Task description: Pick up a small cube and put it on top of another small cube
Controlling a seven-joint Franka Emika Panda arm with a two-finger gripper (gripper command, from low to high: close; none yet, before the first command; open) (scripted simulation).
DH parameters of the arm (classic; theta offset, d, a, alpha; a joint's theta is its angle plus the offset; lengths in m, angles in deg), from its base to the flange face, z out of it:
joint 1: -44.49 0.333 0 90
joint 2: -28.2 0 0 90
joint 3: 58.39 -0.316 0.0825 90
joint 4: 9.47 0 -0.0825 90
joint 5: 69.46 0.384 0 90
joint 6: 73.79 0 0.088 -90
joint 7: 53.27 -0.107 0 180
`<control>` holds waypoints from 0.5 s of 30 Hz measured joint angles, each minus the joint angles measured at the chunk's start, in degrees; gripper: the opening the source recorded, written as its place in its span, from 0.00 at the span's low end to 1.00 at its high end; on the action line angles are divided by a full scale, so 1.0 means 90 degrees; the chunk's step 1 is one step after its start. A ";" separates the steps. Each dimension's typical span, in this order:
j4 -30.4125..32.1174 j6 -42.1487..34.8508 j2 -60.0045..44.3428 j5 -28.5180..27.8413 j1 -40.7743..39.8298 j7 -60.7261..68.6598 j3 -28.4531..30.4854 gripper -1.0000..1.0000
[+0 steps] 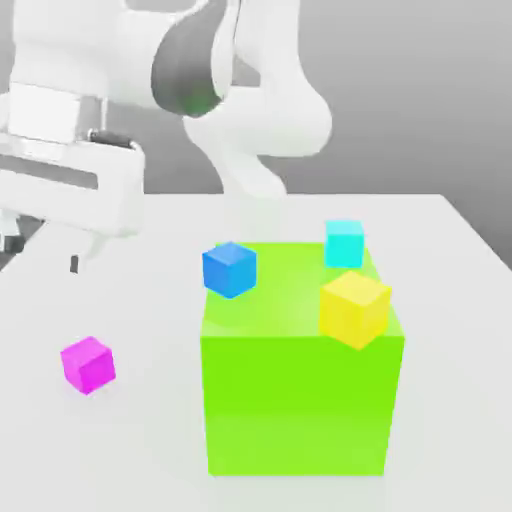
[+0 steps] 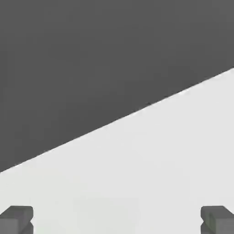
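We list: gripper, jaws apart and empty, ready for pickup; pink cube on table, apart from green block.

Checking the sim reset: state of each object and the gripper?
magenta cube: on the table, alone, untouched
blue cube: by the green cube's top edge, support unclear
cyan cube: at the green cube's far edge
yellow cube: at its top
green cube: on table
gripper: open, empty
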 joint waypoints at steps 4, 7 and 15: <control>0.0551 0.0572 -0.0839 0.0325 -0.0314 0.0291 0.0479 0.50; 0.0878 0.1021 -0.1499 0.1021 -0.0751 0.0820 0.0592 0.50; 0.0665 0.2259 -0.3077 0.2567 -0.1656 0.1964 -0.0778 0.00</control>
